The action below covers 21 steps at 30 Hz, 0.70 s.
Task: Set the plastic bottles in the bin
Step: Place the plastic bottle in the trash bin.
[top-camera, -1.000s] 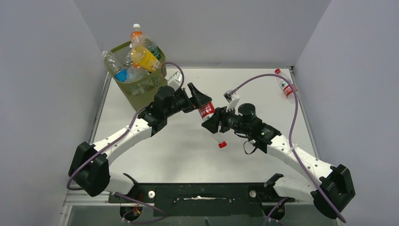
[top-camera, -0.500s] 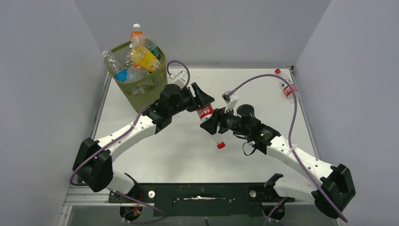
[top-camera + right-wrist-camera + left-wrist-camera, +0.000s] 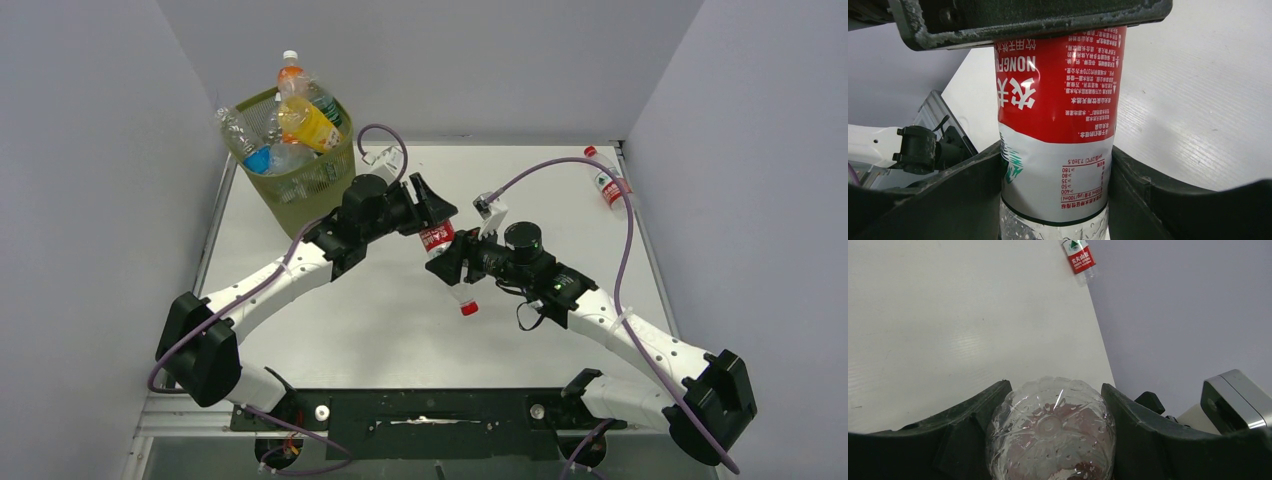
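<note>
Red-labelled bottle [image 3: 438,238]: clear plastic, held between both grippers over the middle of the table [image 3: 350,320]. Its long axis slants from far-left to near-right, with the red cap toward the near edge and the base toward the far side. Left gripper [image 3: 430,222]: clamped on the base end, one finger on each side. Right gripper [image 3: 455,265]: pinching the lower label and body. Bin [image 3: 300,185]: far-left corner, heaped with other bottles [image 3: 300,120], well apart.

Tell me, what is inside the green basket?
The bin is heaped with plastic bottles; an orange-yellow bottle sticks up on top, clear bottles lie beside it. What lies lower down is covered by them.
</note>
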Available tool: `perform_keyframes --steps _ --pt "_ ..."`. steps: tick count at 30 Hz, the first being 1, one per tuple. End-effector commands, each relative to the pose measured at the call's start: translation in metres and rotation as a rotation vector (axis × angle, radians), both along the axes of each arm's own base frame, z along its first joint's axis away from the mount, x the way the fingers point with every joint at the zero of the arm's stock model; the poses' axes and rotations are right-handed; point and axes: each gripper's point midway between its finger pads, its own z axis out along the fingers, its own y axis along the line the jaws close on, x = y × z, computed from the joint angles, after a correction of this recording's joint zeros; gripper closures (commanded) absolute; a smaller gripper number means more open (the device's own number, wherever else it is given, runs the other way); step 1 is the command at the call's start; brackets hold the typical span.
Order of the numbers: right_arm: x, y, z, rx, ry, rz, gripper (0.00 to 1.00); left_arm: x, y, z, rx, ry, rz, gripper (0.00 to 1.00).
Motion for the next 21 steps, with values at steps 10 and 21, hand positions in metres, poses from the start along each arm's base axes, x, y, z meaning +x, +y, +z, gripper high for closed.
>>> perform_keyframes --steps 10,21 --pt "0.0070 0.0065 0.0292 0.051 -0.089 0.004 0.40 0.0104 -0.0006 0.0264 0.033 -0.098 0.028 0.79" --pt "0.0064 0.0077 0.0265 0.051 -0.080 0.010 0.33 0.0127 0.0037 0.0227 0.059 -0.106 0.044 0.82"
